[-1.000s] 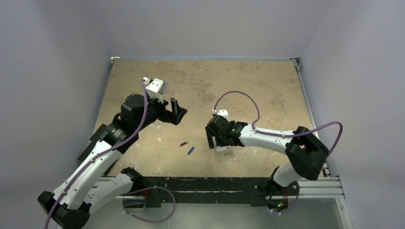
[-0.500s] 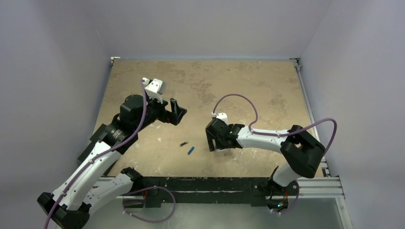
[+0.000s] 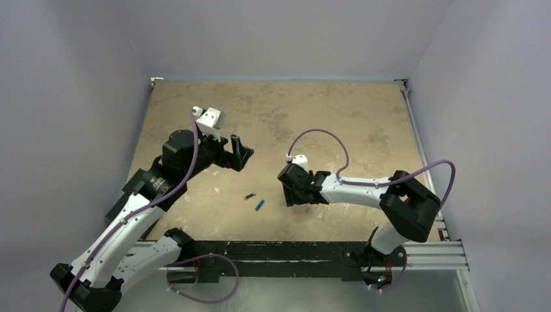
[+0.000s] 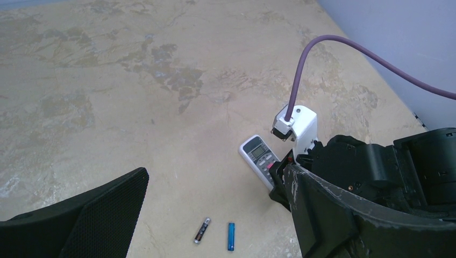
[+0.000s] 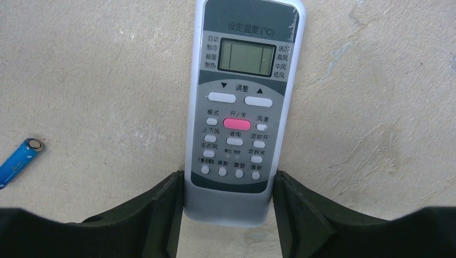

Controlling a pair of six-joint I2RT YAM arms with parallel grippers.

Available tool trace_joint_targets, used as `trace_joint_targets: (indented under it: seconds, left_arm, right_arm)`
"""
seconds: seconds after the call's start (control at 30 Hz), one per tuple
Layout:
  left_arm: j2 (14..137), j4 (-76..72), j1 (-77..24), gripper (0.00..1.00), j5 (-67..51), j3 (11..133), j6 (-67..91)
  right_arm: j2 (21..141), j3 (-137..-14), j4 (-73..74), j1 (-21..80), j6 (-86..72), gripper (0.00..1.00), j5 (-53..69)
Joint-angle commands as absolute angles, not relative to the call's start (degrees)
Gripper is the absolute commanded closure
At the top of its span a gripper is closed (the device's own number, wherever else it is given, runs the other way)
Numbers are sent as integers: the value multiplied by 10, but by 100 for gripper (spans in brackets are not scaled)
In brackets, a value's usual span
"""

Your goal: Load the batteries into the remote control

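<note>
The remote control [image 5: 242,107] is white and lies face up on the table, screen and pink button showing. My right gripper [image 5: 228,183] is shut on its lower end, one finger against each long side. From above, the right gripper [image 3: 290,193] covers most of the remote. The remote's top end also shows in the left wrist view [image 4: 259,156]. The dark battery [image 3: 249,195] and the blue battery [image 3: 260,205] lie side by side on the table, left of the right gripper. My left gripper [image 3: 240,153] is open and empty, held above the table behind the batteries.
The tan mottled table [image 3: 325,110] ends at grey walls at the back and both sides. The black rail [image 3: 279,250] with both arm bases runs along the near edge. A purple cable [image 3: 318,140] loops over the right wrist.
My right gripper has moved down and closed on the remote, hiding more of its white body from above. The left arm and the batteries have not moved.
</note>
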State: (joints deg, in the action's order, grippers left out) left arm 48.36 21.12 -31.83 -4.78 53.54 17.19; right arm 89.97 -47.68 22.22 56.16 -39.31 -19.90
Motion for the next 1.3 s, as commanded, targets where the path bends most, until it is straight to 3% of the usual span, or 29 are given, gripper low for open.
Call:
trace_joint_targets:
  seconds: [0.0,0.23,0.7,0.83,1.27]
  left_arm:
    - [480,206,-314,1,-46,532,177]
    - [487,207,-315,1,-44,532,177]
    - [497,212,-314,1,-40,523,204]
    - [489,199,-314,1,-52,507,232]
    - [546,159,-282,1,-212,476,333]
  right_arm:
    - [917,-462,218,566,-404,56,-211]
    - [893,-465,226,567,-399,74,-211]
    - [780,-455,201,567,-317,89,-136]
    - [742,-453,194,568,-288,100,-114]
    - [633,-442,130,568,-162,100,-1]
